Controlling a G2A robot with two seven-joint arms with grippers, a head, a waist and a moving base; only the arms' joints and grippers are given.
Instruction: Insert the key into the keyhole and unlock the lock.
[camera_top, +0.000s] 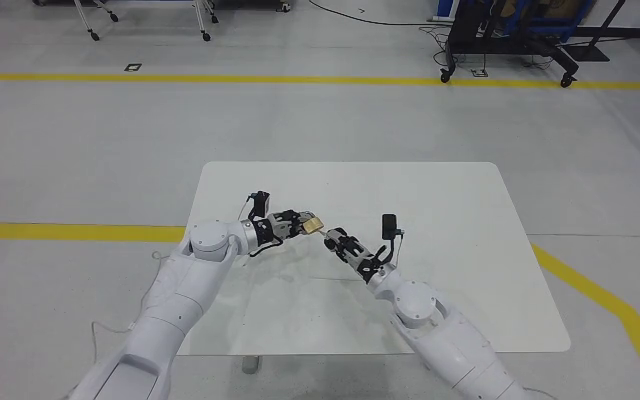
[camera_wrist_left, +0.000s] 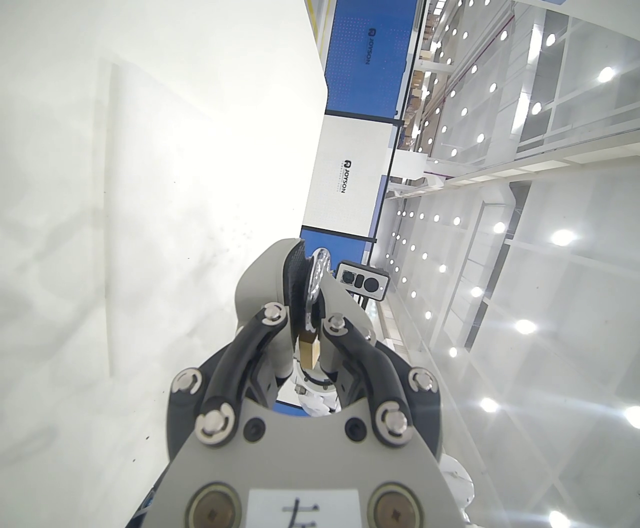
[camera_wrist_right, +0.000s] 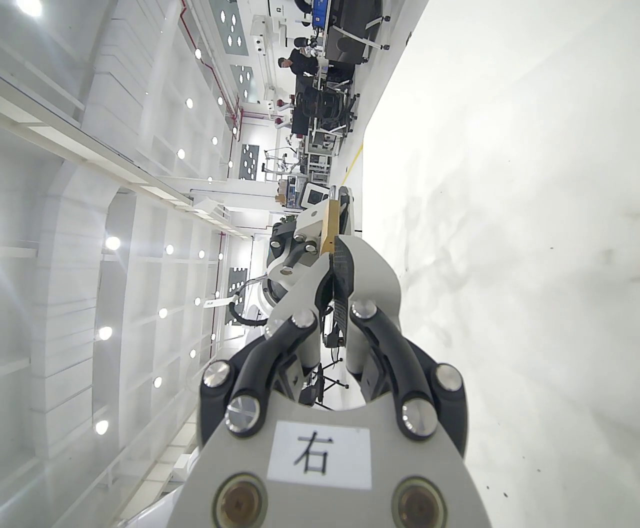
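- Padlock (camera_top: 312, 224) (camera_wrist_right: 328, 225): brass body, steel shackle (camera_wrist_right: 333, 191). Held in the air over the left-middle part of the table (camera_top: 450, 200), between the two grippers.
- Long axis: lies roughly level, in line with the right gripper's fingers. The shackle end points away from the right gripper, and the flat bottom end points at it. In the right wrist view the body shows edge-on, as a narrow brass strip.
- Left gripper (camera_top: 299, 222) (camera_wrist_left: 312, 262): clenched on the padlock, its fingers set across the lock's long axis. In the left wrist view a silver-coloured part sits between the pads at the tips. The brass body (camera_wrist_left: 310, 350) shows lower down, through the gap between the fingers.
- Right gripper (camera_top: 331, 237) (camera_wrist_right: 336, 246): fingers drawn together, tips just short of the bottom end of the brass body. What lies between the pads is hidden.
- Left arm: enters from the robot's left with the elbow bent, the forearm running across the table toward the middle.
- Right arm: enters from the robot's right, the forearm angled inward and away from the body. The two grippers meet nearly tip to tip in a shallow V.
- Wrist camera (camera_top: 389, 225) (camera_wrist_left: 361, 282): a black box on the right arm, just behind its gripper.
- Table: white top with rounded corners.
- Floor: grey, with a yellow line (camera_top: 300, 78) beyond the table.
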